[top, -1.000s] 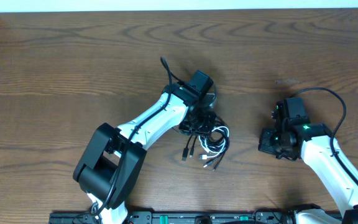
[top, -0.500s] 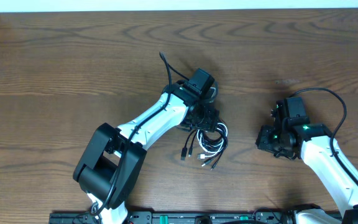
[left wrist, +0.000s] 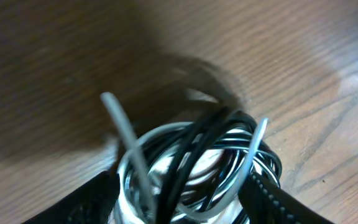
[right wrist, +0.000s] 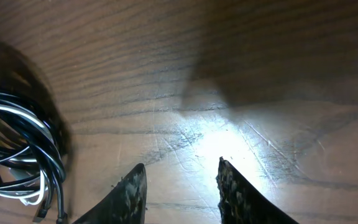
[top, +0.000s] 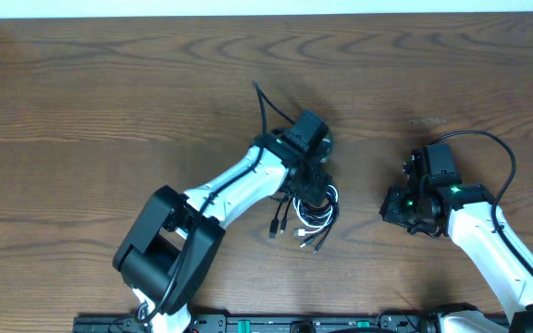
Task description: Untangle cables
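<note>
The cables [top: 309,215] lie as one small coil of black and white cords at mid-table, plug ends trailing toward the front. My left gripper [top: 312,181] is down on the coil's far side. In the left wrist view its jaws stand open astride the cables [left wrist: 197,140], one finger [left wrist: 98,199] on each flank, with the left gripper [left wrist: 182,180] centred on the loops. My right gripper [top: 394,205] hovers to the right of the coil, apart from it. The right gripper [right wrist: 182,165] is open over bare wood, and the cables [right wrist: 17,140] show at that view's left edge.
A thick black wire [top: 265,100] rises from the left arm's wrist. Another loops over the right arm [top: 489,148]. The wooden table [top: 109,111] ends at its back edge near the top of the overhead view.
The left gripper has shifted slightly right and nearer over the coil, and its wire has swung right. The right gripper has edged left. The coil has been nudged a little.
</note>
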